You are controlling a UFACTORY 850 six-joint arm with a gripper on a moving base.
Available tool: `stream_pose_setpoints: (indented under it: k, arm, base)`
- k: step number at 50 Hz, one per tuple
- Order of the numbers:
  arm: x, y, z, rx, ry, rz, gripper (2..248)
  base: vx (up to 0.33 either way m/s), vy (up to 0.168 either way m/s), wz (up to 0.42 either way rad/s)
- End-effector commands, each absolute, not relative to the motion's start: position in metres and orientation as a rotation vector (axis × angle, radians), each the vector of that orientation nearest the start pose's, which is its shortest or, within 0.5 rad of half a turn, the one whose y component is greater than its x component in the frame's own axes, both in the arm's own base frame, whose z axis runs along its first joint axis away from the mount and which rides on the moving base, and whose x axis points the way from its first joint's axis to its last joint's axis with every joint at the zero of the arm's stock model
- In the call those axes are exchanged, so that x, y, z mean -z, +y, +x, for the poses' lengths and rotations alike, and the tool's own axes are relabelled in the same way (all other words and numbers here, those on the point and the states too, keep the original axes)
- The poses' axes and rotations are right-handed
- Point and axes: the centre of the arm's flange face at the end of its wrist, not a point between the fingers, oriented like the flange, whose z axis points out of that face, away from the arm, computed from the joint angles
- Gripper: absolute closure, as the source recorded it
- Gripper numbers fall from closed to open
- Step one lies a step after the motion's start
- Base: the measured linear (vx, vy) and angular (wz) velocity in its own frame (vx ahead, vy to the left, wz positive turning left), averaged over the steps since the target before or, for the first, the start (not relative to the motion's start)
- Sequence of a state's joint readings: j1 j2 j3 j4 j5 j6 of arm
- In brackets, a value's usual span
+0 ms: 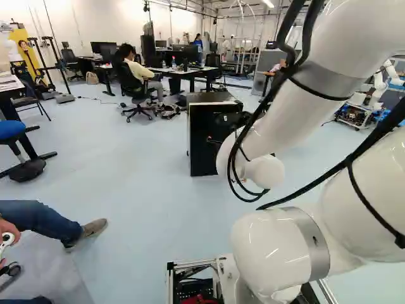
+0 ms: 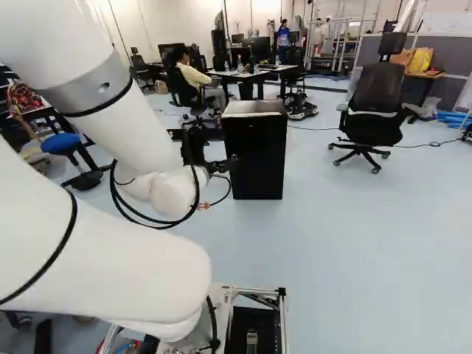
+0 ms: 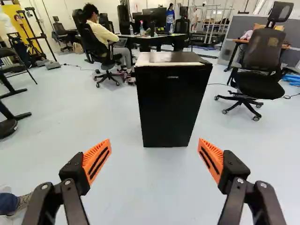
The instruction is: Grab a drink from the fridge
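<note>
At the end of the arm, my gripper (image 2: 221,163) shows in the right base view in front of the fridge's left side. The black fridge (image 2: 259,158) is a small cabinet on the floor with a light top, its door closed. Seen from the wrist, the fridge (image 3: 171,105) stands ahead of my gripper (image 3: 154,157), whose orange-padded fingers are spread wide with only floor between them. The two do not touch. No drink can be seen inside, as the door hides the interior.
A black office chair (image 3: 260,70) stands to the fridge's right, and a desk (image 2: 254,74) with monitors is behind it. A seated person's leg (image 1: 47,221) reaches in close at the left of the left base view. Another robot (image 1: 380,88) stands far right there.
</note>
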State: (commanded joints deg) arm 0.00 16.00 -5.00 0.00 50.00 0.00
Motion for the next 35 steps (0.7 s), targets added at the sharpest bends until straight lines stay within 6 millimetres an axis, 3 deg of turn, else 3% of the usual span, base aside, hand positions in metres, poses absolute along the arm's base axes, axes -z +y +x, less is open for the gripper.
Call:
stream_pose_setpoints:
  k: [35]
  arm:
    - [-0.3656,0.0000,0.2703,1.824,0.000,-2.558,3]
  base:
    - [0.087,0.002,-0.004]
